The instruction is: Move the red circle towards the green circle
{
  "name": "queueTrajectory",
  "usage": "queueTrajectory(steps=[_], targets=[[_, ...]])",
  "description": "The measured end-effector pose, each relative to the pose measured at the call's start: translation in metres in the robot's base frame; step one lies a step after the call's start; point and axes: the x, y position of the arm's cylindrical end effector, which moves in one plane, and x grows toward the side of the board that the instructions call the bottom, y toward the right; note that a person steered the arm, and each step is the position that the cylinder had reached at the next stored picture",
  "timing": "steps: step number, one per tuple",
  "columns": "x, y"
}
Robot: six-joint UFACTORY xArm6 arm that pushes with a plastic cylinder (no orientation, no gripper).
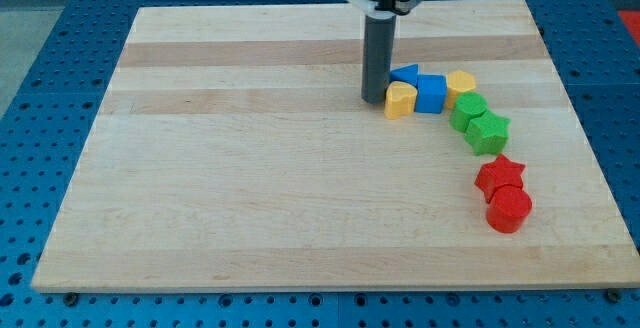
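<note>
Nearest the view's bottom, the red circle (pixel 509 209) sits on the wooden surface (pixel 250 188), touching the red star (pixel 499 175) just above it. Further up, apart from the red pair, the green star (pixel 489 131) touches the green circle (pixel 468 109), well apart from the red circle. Beyond them lie the yellow hexagon (pixel 461 82), a blue cube (pixel 430 93), a yellow heart-like block (pixel 399 99) and a blue triangle (pixel 404 72). My tip (pixel 373 101) rests just left of the yellow heart-like block. There is no claw on this arm, only the rod.
</note>
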Motion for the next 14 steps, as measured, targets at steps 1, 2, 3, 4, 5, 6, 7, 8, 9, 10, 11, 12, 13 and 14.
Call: queueTrajectory(steps=[1,2,3,4,5,6,7,8,9,10,11,12,13,14], targets=[[0.0,0.019],[0.0,0.023],[-0.002,0.016],[0.018,-0.038],[0.088,-0.046],[0.158,-0.029],[0.21,0.011],[0.231,0.055],[0.221,0.074],[0.197,0.082],[0.196,0.085],[0.198,0.085],[0.206,0.09],[0.206,0.09]])
